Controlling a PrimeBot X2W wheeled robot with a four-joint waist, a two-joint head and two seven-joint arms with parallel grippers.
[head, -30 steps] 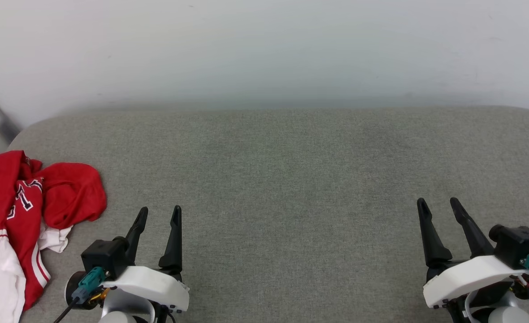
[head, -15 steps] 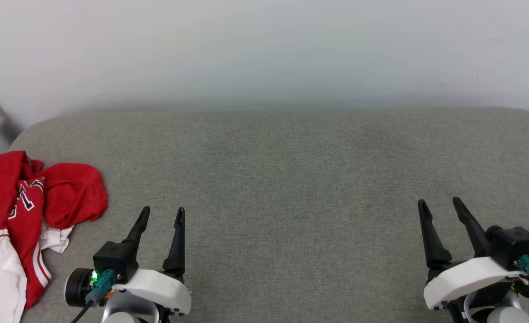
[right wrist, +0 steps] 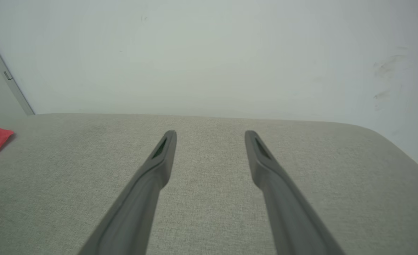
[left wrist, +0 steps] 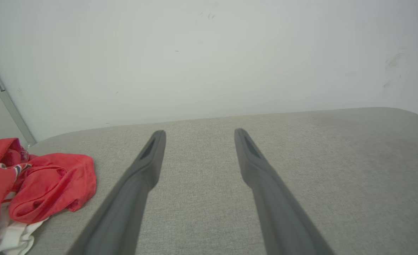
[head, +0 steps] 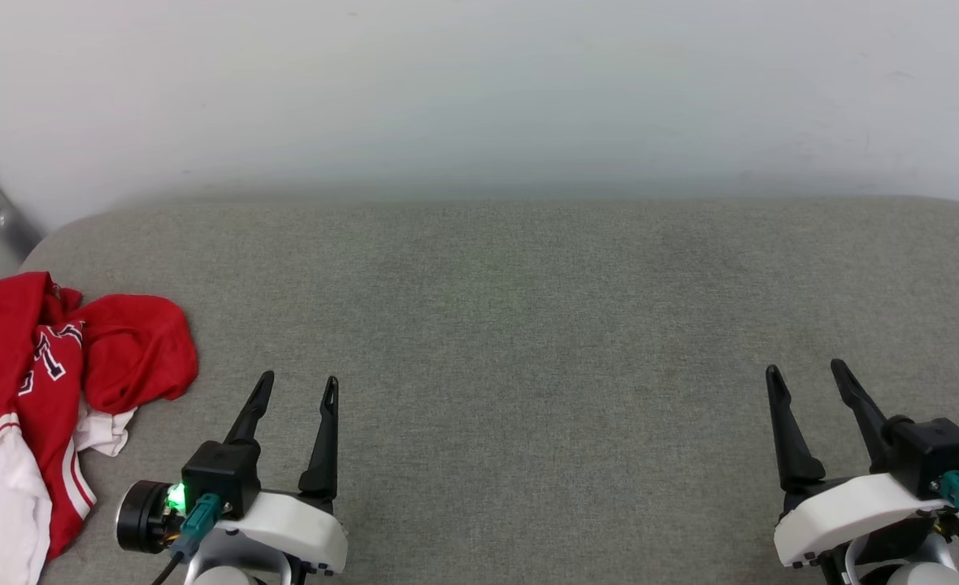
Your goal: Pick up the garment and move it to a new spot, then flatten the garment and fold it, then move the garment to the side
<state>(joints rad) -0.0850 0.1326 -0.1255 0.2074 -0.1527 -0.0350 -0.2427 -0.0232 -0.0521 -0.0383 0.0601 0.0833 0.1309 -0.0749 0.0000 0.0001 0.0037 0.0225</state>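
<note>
The garment [head: 49, 390] lies crumpled at the far left edge of the grey worktop [head: 528, 325], its red body bunched over a white sleeve and part of the black print showing. It looks dumped rather than laid, so it must be lifted toward the open middle before any flattening. The left gripper [head: 299, 379] sits low, just right of the heap, its fingers [left wrist: 148, 166] spread apart and empty. They point toward the wall [head: 479, 97], not at the cloth. Being nearest, it is the likely one to reach over. The right gripper [head: 805, 367] sits well apart at the other side, fingers likewise spread and holding nothing, probably parked clear until there is a second corner to take.
</note>
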